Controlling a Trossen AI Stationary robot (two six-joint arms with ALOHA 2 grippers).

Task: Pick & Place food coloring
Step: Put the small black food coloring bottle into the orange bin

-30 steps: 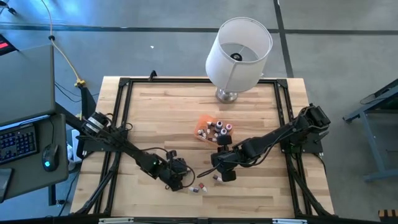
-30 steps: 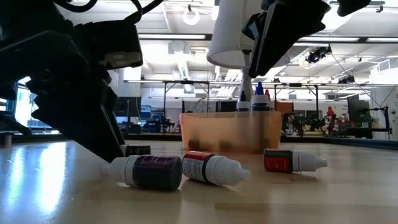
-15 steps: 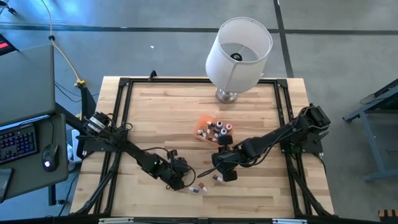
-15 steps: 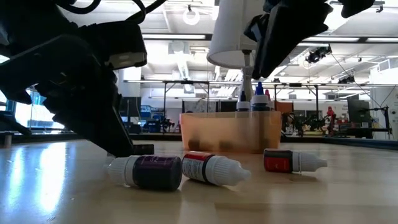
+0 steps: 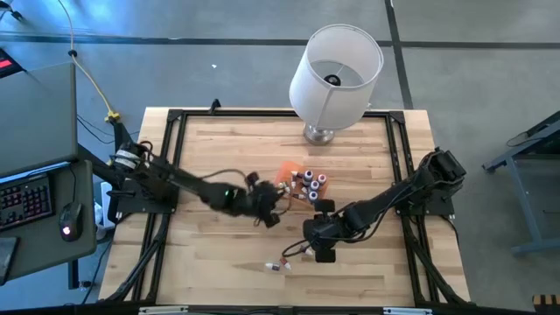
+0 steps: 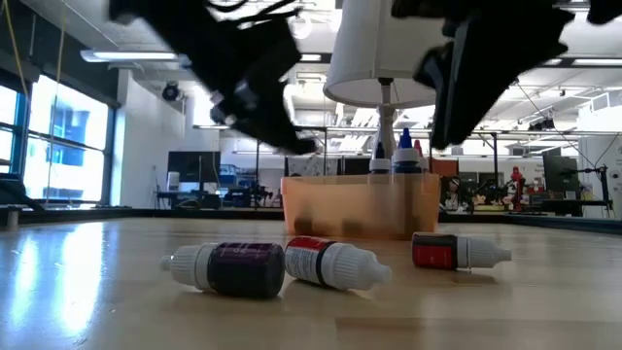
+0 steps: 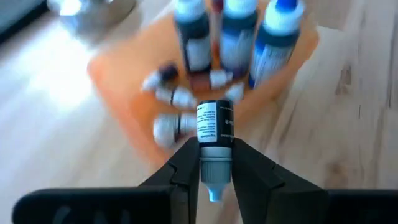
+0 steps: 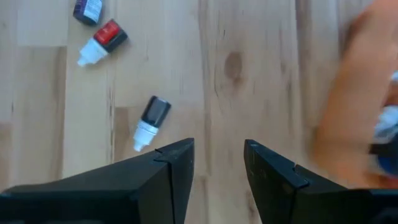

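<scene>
High view: the left arm reaches from the table's (image 5: 192, 254) left edge toward its middle, stretched low and long, its wrist ending just beside the small orange box (image 5: 287, 170). The left gripper (image 7: 216, 163) is clamped on a food coloring bottle (image 7: 214, 134), gripped at the neck with its blue tip pointing back toward the wrist camera. In the left wrist view that bottle hangs over the near edge of the orange box, where several upright bottles (image 7: 236, 31) and a few lying ones crowd together.

Ahead of the box, three loose bottles lie on their sides on the bare wood: a purple-labelled bottle (image 6: 233, 268), a red-labelled bottle (image 6: 330, 262) touching it, and a second red one (image 6: 457, 252) apart to the right.

The right arm bends in from the right edge, elbow raised, forearm angled down. The right gripper (image 8: 217, 163) hovers above the wood, fingers parted with nothing between them, near a white-capped bottle (image 8: 149, 122).

A white lamp (image 5: 336, 70) stands at the far edge.
</scene>
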